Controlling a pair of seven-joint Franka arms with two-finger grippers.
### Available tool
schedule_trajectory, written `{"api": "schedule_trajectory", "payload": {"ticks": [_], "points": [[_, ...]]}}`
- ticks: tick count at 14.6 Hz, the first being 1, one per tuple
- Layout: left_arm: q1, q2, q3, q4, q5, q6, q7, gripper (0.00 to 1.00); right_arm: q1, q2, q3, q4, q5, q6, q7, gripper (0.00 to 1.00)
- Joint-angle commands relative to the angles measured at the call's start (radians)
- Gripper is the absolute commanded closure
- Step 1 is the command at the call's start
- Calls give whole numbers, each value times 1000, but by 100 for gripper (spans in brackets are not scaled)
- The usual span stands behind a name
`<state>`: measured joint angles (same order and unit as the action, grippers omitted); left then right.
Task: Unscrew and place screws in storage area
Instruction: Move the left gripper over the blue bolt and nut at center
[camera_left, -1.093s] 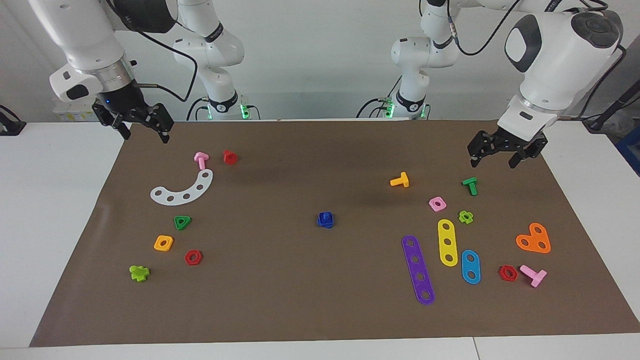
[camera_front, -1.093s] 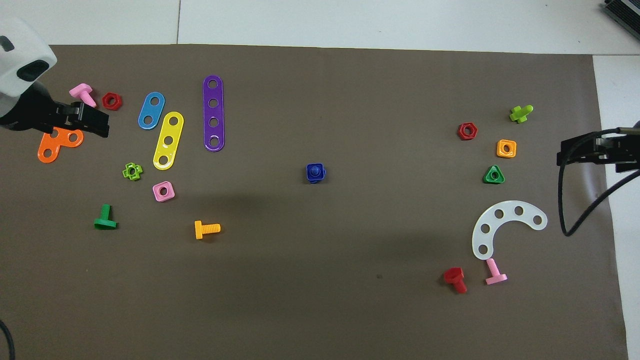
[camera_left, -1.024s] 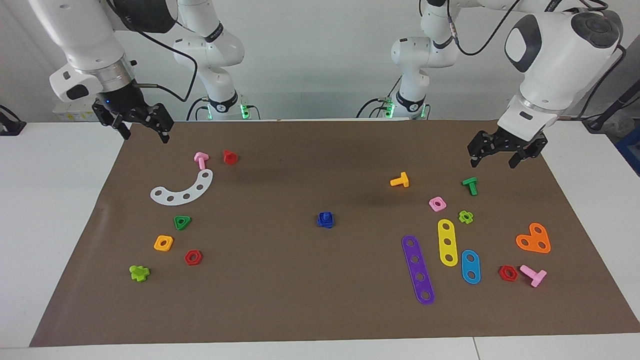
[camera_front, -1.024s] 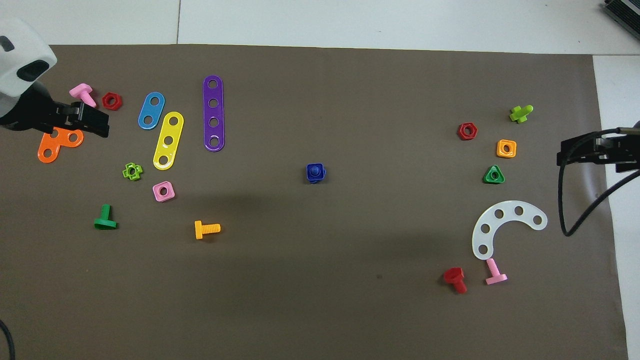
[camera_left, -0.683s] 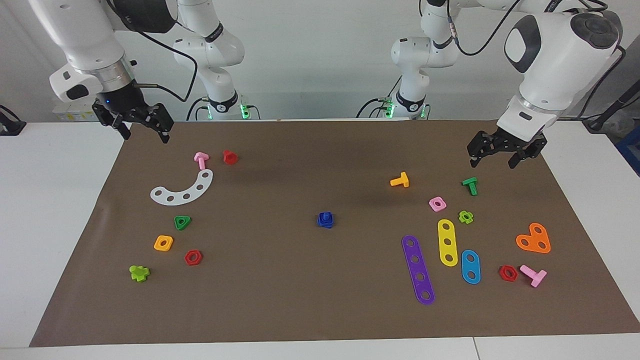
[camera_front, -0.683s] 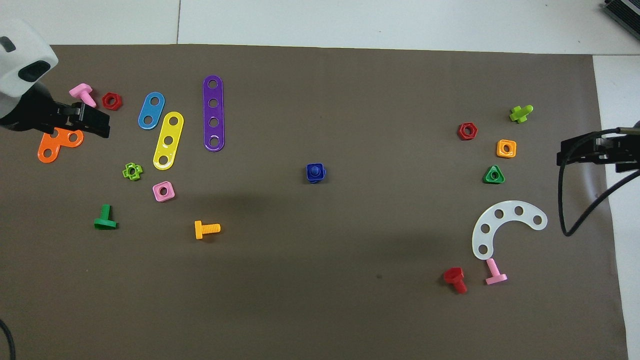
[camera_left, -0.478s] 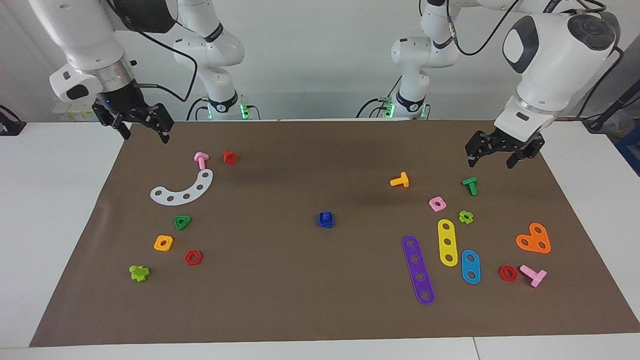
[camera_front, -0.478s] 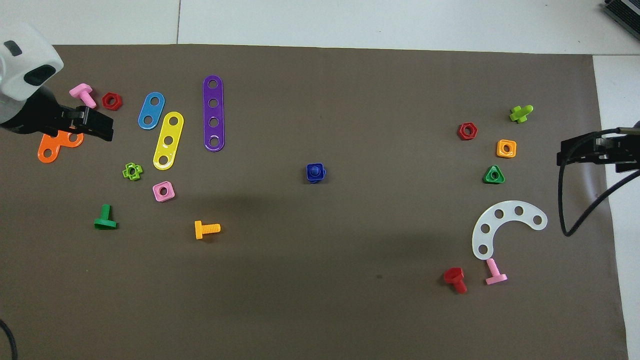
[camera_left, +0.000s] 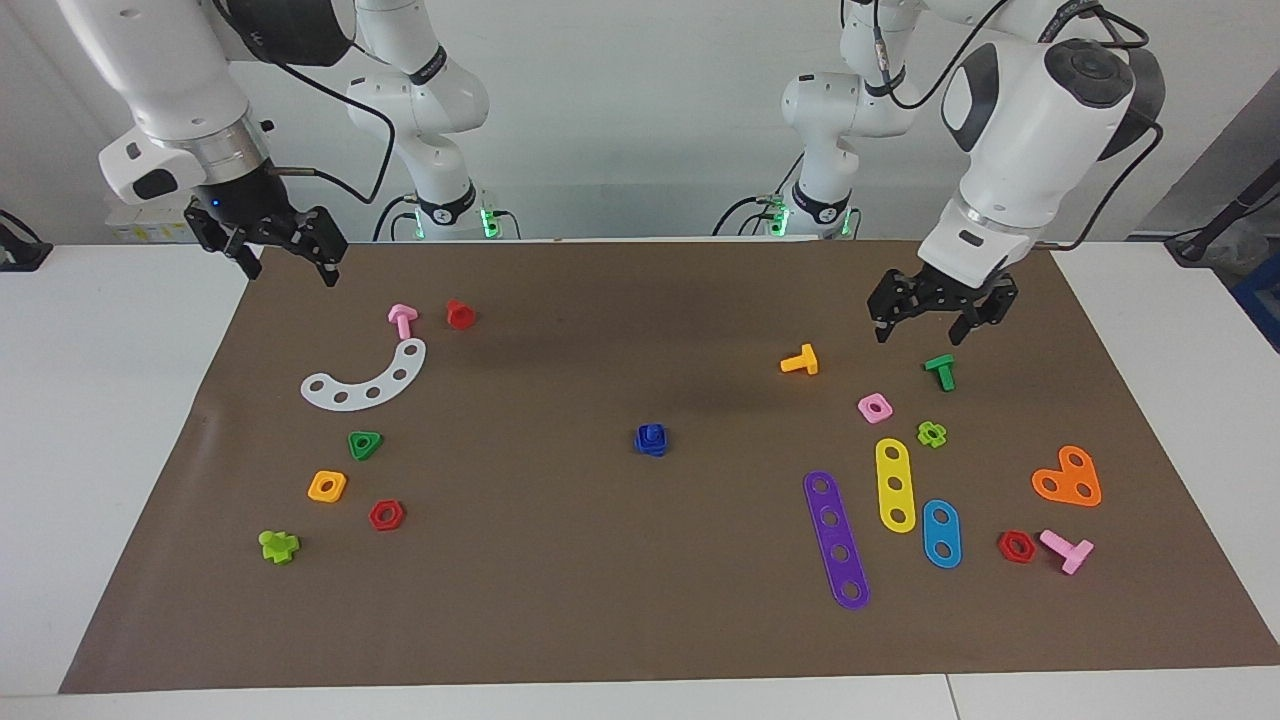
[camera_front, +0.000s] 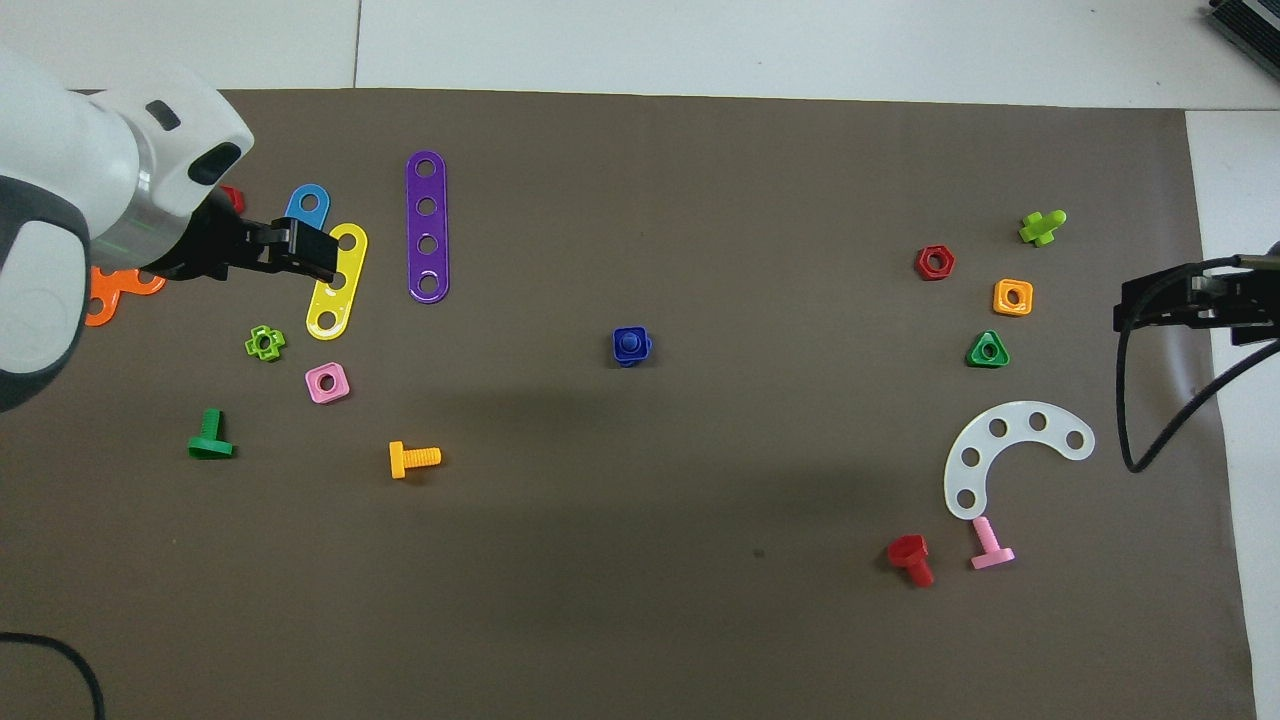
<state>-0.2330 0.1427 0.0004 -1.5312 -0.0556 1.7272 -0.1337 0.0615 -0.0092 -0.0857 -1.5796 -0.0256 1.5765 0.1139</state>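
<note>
The dark-blue screw (camera_left: 651, 438) stands at the middle of the brown mat (camera_left: 600, 590), joined to a blue square nut; it also shows in the overhead view (camera_front: 630, 344). The storage area lies toward the right arm's end, with the white curved strip (camera_left: 366, 380), green triangular nut (camera_left: 365, 444), orange square nut (camera_left: 327, 486) and red hexagonal nut (camera_left: 386, 515). My left gripper (camera_left: 928, 328) is open and empty, raised over the mat above the yellow strip. My right gripper (camera_left: 288, 270) is open and empty, waiting over the mat's corner at its own end.
Toward the left arm's end lie purple (camera_left: 836, 539), yellow (camera_left: 896, 485) and blue (camera_left: 941, 533) strips, an orange bolt (camera_left: 800, 361), a pink nut (camera_left: 875, 407) and an orange plate (camera_left: 1068, 478). A pink bolt (camera_left: 402, 320) and a red bolt (camera_left: 459, 314) lie by the white strip.
My left gripper has moved from its own end of the mat toward the middle, still open and raised. The right arm and all the parts have not moved.
</note>
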Motion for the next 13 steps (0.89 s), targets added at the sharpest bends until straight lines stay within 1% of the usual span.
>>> {"api": "schedule_trajectory", "payload": {"ticks": [1,2,4,8,11,13], "points": [[-75,4,13,-41,-20,96,-130,0,-5,-15,6,-17,3,5,-20,0],[-118,24,15,-43,-18,130,-195,0,-5,-17,6,-17,3,5,-20,0],[-166,61,13,-41,-18,191,-289,0,-5,-15,6,-17,3,5,-19,0],[-238,109,13,-46,-20,285,-352,0,-5,-15,6,-17,3,5,-20,0],[-298,195,15,-38,-20,377,-385,0,-5,-15,6,-17,3,5,-20,0],[-334,247,16,-33,-10,394,-386,0,-5,-17,6,-17,3,5,-20,0]]}}
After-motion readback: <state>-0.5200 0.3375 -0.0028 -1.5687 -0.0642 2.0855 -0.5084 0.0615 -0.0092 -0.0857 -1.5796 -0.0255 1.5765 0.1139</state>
